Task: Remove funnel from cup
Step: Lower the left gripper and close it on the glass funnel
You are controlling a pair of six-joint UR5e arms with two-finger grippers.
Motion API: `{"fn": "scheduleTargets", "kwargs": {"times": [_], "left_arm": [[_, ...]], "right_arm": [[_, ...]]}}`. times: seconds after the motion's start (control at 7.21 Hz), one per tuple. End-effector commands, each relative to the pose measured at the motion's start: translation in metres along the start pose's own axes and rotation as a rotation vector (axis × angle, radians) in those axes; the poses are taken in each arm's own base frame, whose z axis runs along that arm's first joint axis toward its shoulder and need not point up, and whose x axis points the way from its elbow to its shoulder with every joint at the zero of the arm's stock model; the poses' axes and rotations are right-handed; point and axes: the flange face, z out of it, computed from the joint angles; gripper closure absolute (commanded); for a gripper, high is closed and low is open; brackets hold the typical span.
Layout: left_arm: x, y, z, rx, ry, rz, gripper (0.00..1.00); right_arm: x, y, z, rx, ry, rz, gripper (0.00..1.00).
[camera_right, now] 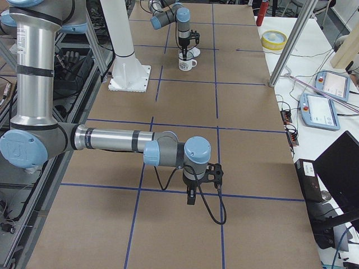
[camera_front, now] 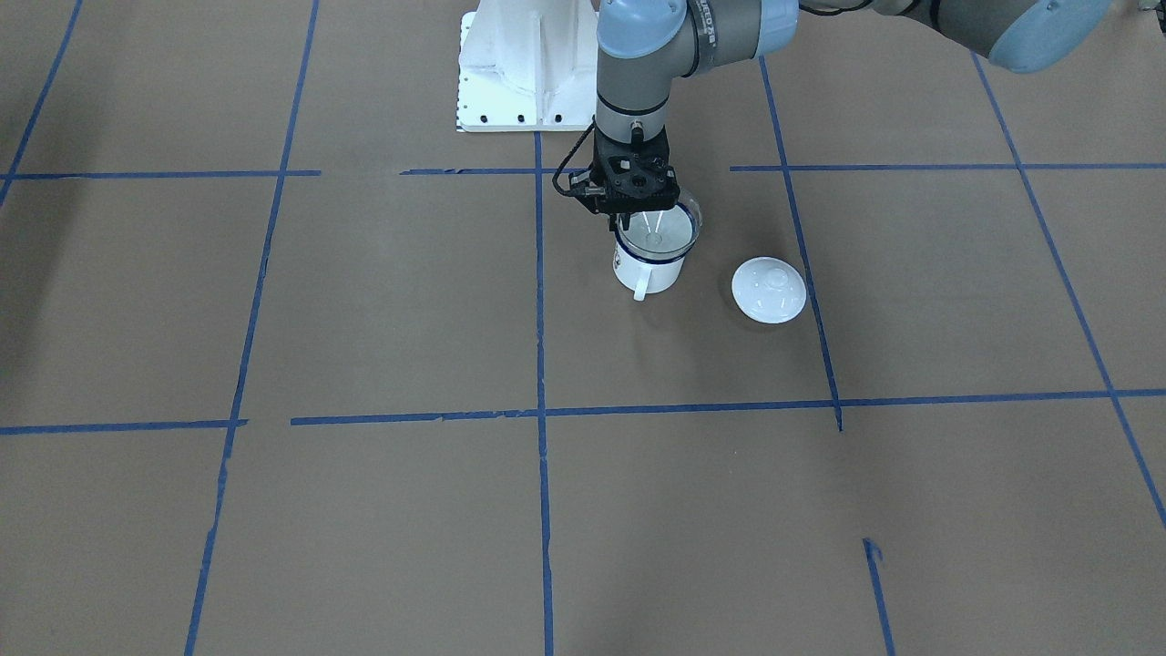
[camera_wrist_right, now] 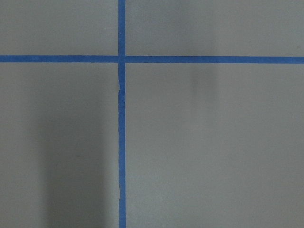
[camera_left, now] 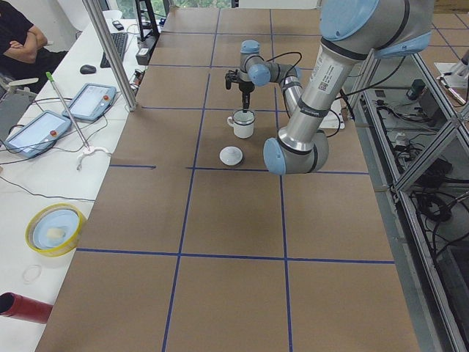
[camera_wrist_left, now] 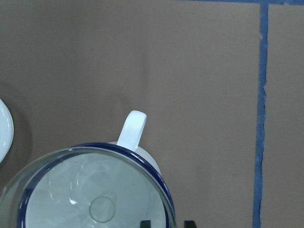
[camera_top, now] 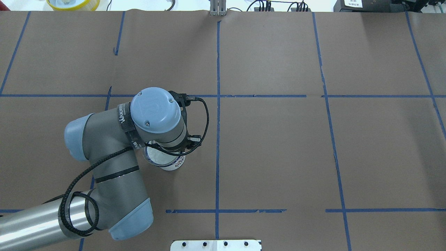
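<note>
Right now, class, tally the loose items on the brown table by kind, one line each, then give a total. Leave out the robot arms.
Funnel: 1
Cup: 1
Lid: 1
Total: 3

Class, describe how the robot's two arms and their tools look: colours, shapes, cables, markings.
The left arm and right arm are grey metal tubes with rounded light-blue joint caps. A black band with white lettering rings the left one; black cables loop beside both. The left tool and right tool are small, black, boxy.
</note>
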Motion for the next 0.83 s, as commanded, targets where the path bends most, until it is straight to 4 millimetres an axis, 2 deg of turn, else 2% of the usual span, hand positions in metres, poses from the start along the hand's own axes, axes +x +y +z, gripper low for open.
{"fn": "scheduleTargets", "kwargs": {"times": [0.0, 0.42, 0.55, 0.69], "left_arm": [[-0.001, 0.001, -0.003, 0.008, 0.015, 0.003, 1.00], [-0.004, 0.005, -0.042, 0.021, 0.039, 0.002, 1.00], [-0.011, 0.007, -0.064, 0.026, 0.032, -0.006, 1.00], [-0.028, -0.009, -0.101, 0.064, 0.029, -0.043, 1.00]], "right_arm": [[0.000, 0.000, 0.000, 0.000, 0.000, 0.000, 0.00], [0.000, 0.000, 0.000, 0.000, 0.000, 0.000, 0.00], [0.000, 0.000, 0.000, 0.000, 0.000, 0.000, 0.00], [0.000, 0.000, 0.000, 0.000, 0.000, 0.000, 0.00]]}}
